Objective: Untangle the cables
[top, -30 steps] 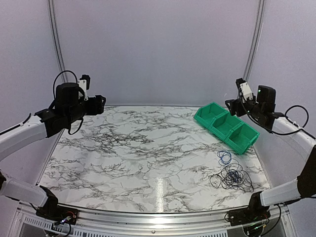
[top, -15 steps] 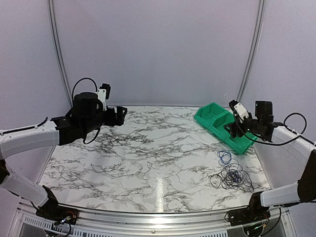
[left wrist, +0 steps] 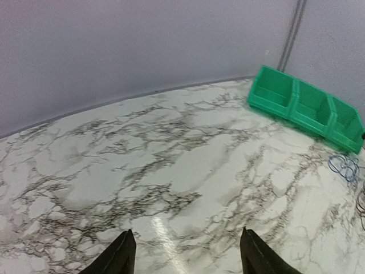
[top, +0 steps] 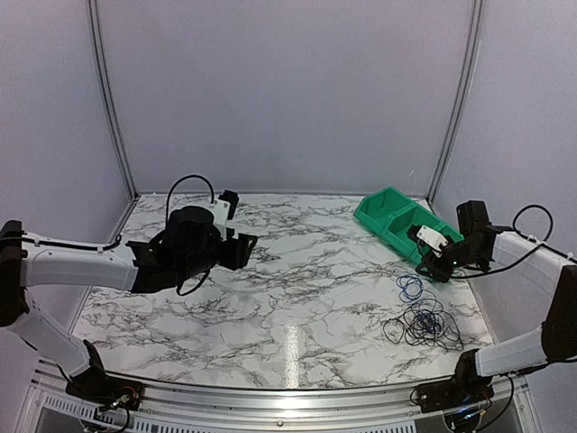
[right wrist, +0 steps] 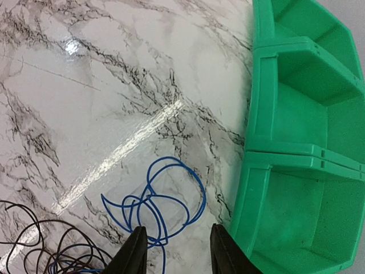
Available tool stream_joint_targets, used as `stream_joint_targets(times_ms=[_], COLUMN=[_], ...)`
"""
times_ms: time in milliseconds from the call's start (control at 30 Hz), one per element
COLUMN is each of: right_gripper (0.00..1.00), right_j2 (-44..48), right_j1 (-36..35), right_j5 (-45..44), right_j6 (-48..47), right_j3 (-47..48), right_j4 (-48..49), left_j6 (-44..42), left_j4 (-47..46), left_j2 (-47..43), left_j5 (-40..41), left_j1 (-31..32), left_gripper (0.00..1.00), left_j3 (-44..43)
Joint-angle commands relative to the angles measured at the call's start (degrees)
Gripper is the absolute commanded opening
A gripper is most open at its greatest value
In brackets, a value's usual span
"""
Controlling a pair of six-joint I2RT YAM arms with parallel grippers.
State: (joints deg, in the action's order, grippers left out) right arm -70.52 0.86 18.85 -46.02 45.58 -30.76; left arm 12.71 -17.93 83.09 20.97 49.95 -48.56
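The cables lie on the marble table at the right front. They are a black tangle (top: 422, 325) with a small blue coil (top: 410, 287) just behind it. My right gripper (top: 435, 262) hovers low over the blue coil (right wrist: 162, 200), beside the green bin. Its jaws (right wrist: 178, 242) are open and hold nothing, and the coil's near loops show between the fingertips. The black tangle (right wrist: 34, 245) shows at the lower left of that view. My left gripper (top: 245, 248) hangs over the table's middle, far from the cables, and is open (left wrist: 187, 242) and empty. The blue coil (left wrist: 344, 166) sits far to its right.
A green three-compartment bin (top: 410, 230) stands at the back right, close to the blue coil; its wall (right wrist: 256, 171) is just right of my right fingers. The bin's compartments (left wrist: 302, 105) look empty. Grey walls enclose the table on three sides.
Both arms have come down from high positions. The left swung right over the table's middle. The right dropped to just above the blue coil, and both sets of jaws have narrowed.
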Motion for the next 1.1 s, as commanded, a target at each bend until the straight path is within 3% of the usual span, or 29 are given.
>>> stream_joint_targets(times_ms=[0, 167, 433, 600, 767, 1067], right_gripper=[0.40, 0.41, 0.39, 0.27, 0.02, 0.00], right_j2=[-1.0, -2.8, -6.6, -10.3, -10.6, 1.0], right_j1=[0.9, 1.0, 1.1, 1.2, 1.2, -2.8], right_j5=[-1.7, -2.9, -3.3, -3.3, -2.0, 5.7], right_j6=[-3.8, -4.1, -1.9, -1.1, -0.8, -4.8], right_j3=[0.5, 0.2, 0.3, 2.0, 3.8, 6.2], right_j4=[-6.4, -8.2, -4.6, -3.3, -4.3, -15.5], left_j6=[-3.0, -2.1, 2.0, 2.4, 2.8, 2.5], left_j4=[-4.3, -4.7, -5.0, -5.1, -5.2, -7.1], left_j2=[4.3, 11.3, 19.4, 20.4, 20.4, 21.7], left_j5=[-12.2, -16.3, -20.1, -20.8, -20.8, -20.2], left_j1=[6.4, 12.6, 16.0, 17.0, 17.4, 17.7], left_gripper=[0.65, 0.67, 0.68, 0.69, 0.69, 0.70], left_j3=[-1.4, -5.6, -11.3, -12.2, -12.2, -13.2])
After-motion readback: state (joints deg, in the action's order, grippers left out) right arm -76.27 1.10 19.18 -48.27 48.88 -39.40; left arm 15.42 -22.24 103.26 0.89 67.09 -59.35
